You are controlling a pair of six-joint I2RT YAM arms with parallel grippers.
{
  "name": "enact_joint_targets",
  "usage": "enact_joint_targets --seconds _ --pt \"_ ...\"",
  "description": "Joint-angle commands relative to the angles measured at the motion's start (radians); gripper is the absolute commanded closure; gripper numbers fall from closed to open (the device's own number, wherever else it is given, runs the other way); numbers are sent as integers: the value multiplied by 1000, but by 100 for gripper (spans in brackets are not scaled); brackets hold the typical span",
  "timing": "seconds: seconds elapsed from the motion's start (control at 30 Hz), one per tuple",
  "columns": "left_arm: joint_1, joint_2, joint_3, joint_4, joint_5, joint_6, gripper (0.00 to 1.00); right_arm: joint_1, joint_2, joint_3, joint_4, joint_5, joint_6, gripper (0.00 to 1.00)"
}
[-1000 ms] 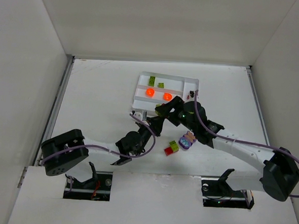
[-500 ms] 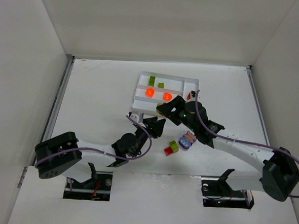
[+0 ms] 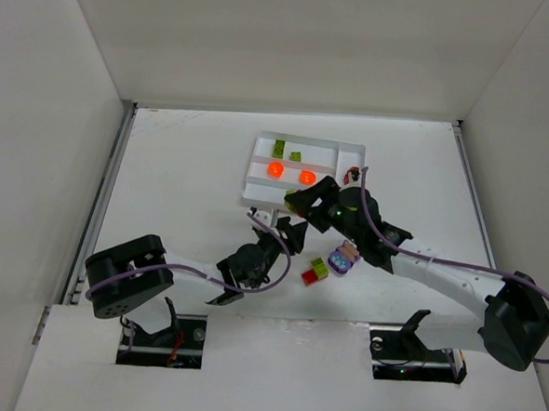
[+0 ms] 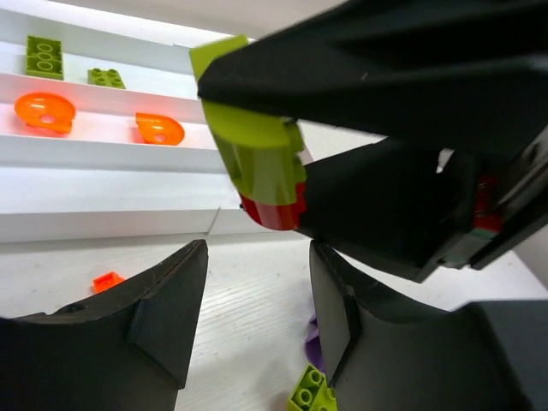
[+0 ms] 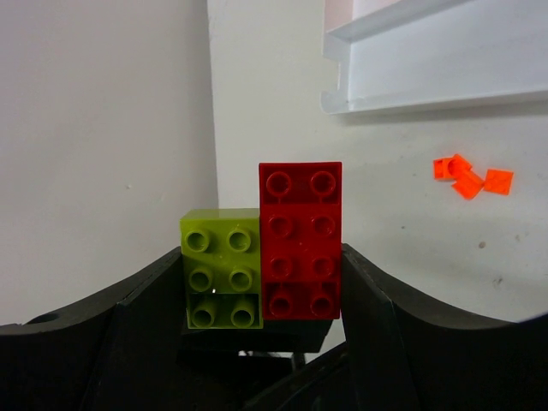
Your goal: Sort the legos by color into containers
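Red brick (image 5: 300, 242), lime green brick (image 5: 221, 267) and white tray (image 5: 428, 77) are plain.

The right gripper (image 5: 261, 257) pinches a red studded plastic brick (image 5: 300, 240) with a lime-green studded plastic brick (image 5: 220, 267) pressed against its side. Small orange plastic chips (image 5: 469, 178) lie up and right of the red brick.

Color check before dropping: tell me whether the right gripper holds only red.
No, the right gripper clamps a lime green brick beside the red brick.

Bright, even overhead light bleaches the white table (image 3: 183, 181), the orange pieces (image 3: 275, 169) in the far tray (image 3: 329, 156) glow overexposed, and both wrist views go soft up close.
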Motion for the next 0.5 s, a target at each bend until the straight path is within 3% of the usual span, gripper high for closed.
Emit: enact_joint_targets --seconds 0.0,0.23,0.47 --pt "-15 1 64 224 -48 79 53 18 -65 5 73 -27 72 47" --pt "-57 -11 101 226 -48 165 57 19 -116 -32 63 -29 107 47" --pt "-91 -82 100 226 -41 240 47 -88 -185 -58 54 -85 115 47"
